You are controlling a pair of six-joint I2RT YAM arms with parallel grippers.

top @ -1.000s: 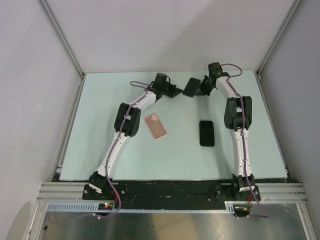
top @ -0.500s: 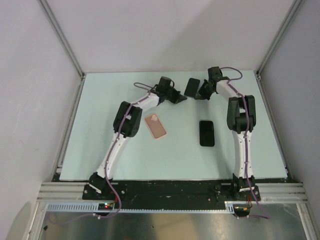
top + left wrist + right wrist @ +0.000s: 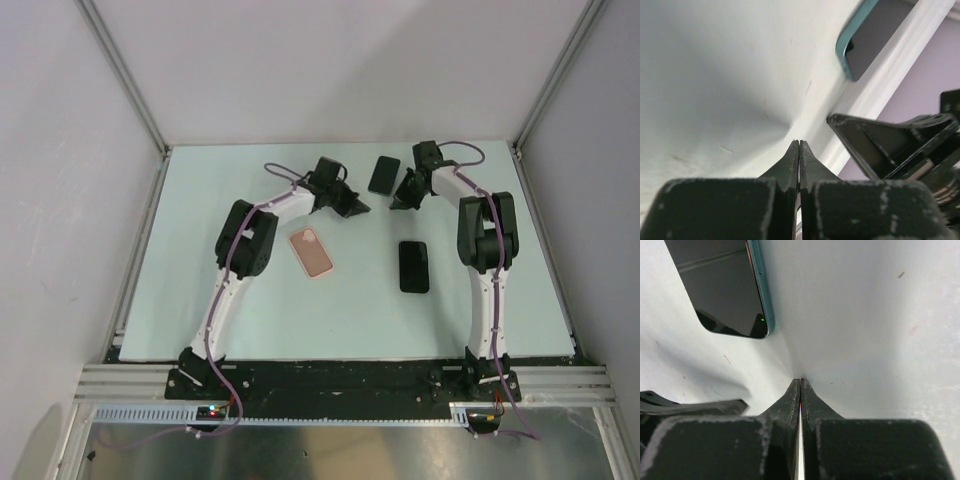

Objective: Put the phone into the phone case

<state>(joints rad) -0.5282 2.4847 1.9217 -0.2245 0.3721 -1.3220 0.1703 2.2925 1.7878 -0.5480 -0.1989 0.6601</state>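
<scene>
Looks mostly done: the teal-rimmed phone (image 3: pixel 384 174) lies flat on the far table (image 3: pixel 200 250), apparently seated in its case, left gripper (image 3: pixel 361 208) and right gripper (image 3: pixel 396 205) both pinched closed and empty just beside it, while the pink case (image 3: pixel 311 252) and black phone (image 3: pixel 414 266) lie apart, unpaired.

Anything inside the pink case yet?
No. The pink case lies on the table showing only its own pink surface. A black phone lies to its right, a teal-edged phone farther back, both outside it. The table under the case is covered.
</scene>
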